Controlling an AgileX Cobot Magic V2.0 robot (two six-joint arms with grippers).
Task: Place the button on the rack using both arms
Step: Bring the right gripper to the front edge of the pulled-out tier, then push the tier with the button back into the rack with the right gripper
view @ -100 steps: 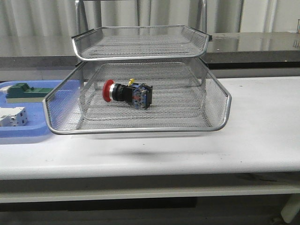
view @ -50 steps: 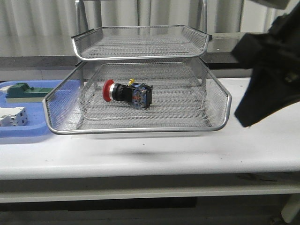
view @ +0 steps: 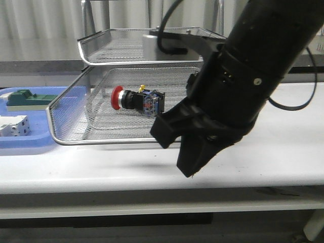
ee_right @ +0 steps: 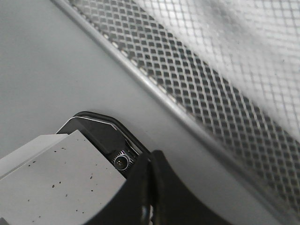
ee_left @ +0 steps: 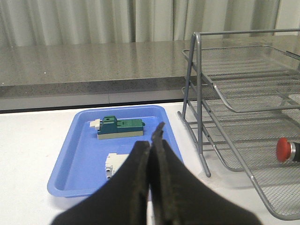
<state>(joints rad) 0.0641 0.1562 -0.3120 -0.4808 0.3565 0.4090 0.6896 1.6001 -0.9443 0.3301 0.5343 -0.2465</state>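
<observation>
The button [view: 136, 99] lies on its side in the lower tray of the silver wire rack [view: 68, 137], red cap toward the left. Its red cap [ee_left: 283, 149] shows through the mesh in the left wrist view, beside the rack's upright post [ee_left: 198, 93]. My right arm [view: 243, 86] hangs large in front of the rack's right half, near the tray's front rim, and hides it. The right gripper [ee_right: 151, 158] is shut and empty, close to the mesh rim [ee_right: 154, 89]. The left gripper [ee_left: 153, 136] is shut on nothing, above the blue tray [ee_left: 75, 159].
The blue tray [view: 30, 144] left of the rack holds a green block [view: 25, 98] and a white block [view: 12, 125]. A grey counter runs behind the white table [view: 283, 152]. Nothing lies under the right gripper but the bare table.
My right arm has swung in from the right edge to the front of the rack and now covers its right half. The button has not moved.
</observation>
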